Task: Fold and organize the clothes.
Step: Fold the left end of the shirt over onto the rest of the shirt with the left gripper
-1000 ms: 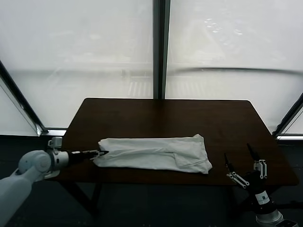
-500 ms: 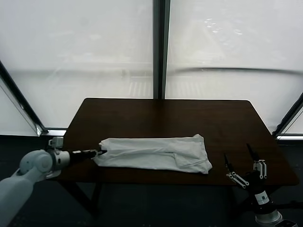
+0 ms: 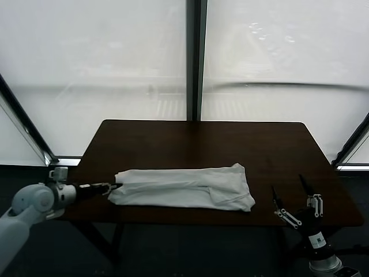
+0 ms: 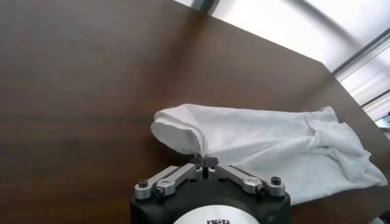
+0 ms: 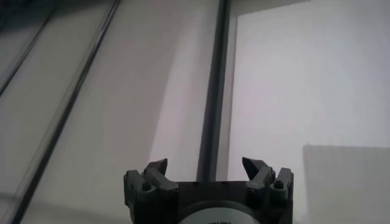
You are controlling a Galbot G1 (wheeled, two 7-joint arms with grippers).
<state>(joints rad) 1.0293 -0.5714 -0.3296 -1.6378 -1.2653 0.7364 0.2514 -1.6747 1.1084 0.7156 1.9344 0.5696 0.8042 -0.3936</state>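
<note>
On counter (image 3: 196,138), near front edge: 1 T-shirt (image 3: 181,187), folded to a long strip; final folds pending. My left claw (image 3: 111,186) clenched on its left end; right claw (image 3: 293,199) released, parked off the counter's right front corner.

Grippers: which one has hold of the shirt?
The left gripper, shut on the shirt's left end at the table's left edge. The right gripper hangs open, off the table's right front corner.

No readable text anywhere — dark marks on left wrist housing (image 4: 210,220) cut off, illegible
</note>
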